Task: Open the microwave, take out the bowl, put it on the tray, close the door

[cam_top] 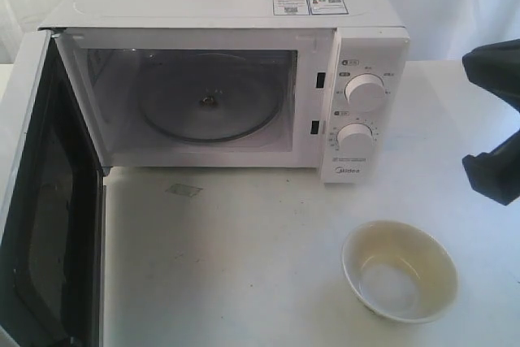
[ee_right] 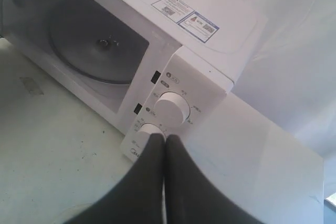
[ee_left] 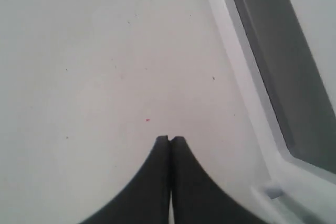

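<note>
White door (cam_top: pixel 32 201) stands wide open, hinged on the far left of the microwave (cam_top: pixel 219 6), dark window facing inward; it hangs out over the bench (cam_top: pixel 244 266), so the way into the cavity is clear. Left pincer (ee_left: pixel 170 139), left wrist view: fingers pressed together, nothing between them, hovering over bare bench just beside the door's edge. Judged on the move within reach of the door for the closing push. Cavity: glass turntable (cam_top: pixel 210 107) bare, nothing on it. Two stickers (cam_top: pixel 309 3) on top of the microwave, toward its right end. Two round knobs (cam_top: pixel 365 93) stacked on the panel at the right of the cavity. Bowl (cam_top: pixel 400 270), cream, upright and empty, sits on the bench in front of the microwave, below and slightly right of the knob panel, well apart from it. So the bowl is already out, but no tray shows in any view; cannot say it sits where the task wants it. Right arm (cam_top: pixel 497 172) is a dark shape at the edge, right of the microwave and above the bowl, not touching either. Right pincer (ee_right: pixel 165 136), right wrist view: fingers pressed together, empty, pointing toward the lower knob. Judged lifted clear of the bowl. Left to do: tray placement unverified, door not yet closed.
</note>
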### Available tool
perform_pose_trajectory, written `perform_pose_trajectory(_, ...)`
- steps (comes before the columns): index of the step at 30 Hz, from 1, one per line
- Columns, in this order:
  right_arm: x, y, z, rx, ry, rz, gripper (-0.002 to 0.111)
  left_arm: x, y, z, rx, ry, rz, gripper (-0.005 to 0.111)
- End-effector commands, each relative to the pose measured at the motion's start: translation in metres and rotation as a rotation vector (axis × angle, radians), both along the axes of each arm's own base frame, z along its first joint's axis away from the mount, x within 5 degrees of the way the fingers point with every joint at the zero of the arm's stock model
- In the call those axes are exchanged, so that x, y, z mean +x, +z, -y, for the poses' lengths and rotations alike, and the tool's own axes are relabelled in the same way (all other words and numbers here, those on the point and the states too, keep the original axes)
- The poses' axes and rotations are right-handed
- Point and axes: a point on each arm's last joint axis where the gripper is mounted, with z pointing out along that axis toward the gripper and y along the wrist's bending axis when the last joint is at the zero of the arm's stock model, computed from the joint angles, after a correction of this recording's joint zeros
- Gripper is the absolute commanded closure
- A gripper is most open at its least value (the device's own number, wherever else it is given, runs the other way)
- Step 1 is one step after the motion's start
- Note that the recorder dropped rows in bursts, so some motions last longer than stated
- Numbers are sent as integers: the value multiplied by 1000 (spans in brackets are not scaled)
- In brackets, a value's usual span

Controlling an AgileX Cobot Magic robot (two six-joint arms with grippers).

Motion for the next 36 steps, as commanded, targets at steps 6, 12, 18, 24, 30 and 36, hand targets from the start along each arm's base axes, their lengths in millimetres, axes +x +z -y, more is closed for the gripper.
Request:
perform_pose_trajectory(6,0,-1,2,-19,-8,5,108,52,33,90,-962,-1019,549,107)
perform_pose_trajectory(12,2,0,-14,32,106,49,108,51,24,88,-816,-1057,459,107)
perform_pose_trajectory(18,38,-31,-92,-71,420,109,108,49,22,87,-819,-1013,386,107)
perform_pose_trajectory(24,97,-51,-118,-163,320,35,108,12,29,79,-611,-994,378,107)
perform_pose_trajectory(30,139,-68,-116,-207,227,-18,108,-19,34,68,-423,-884,413,107)
perform_pose_trajectory(36,162,-81,-113,-204,217,-43,108,-48,37,59,-318,-799,438,107)
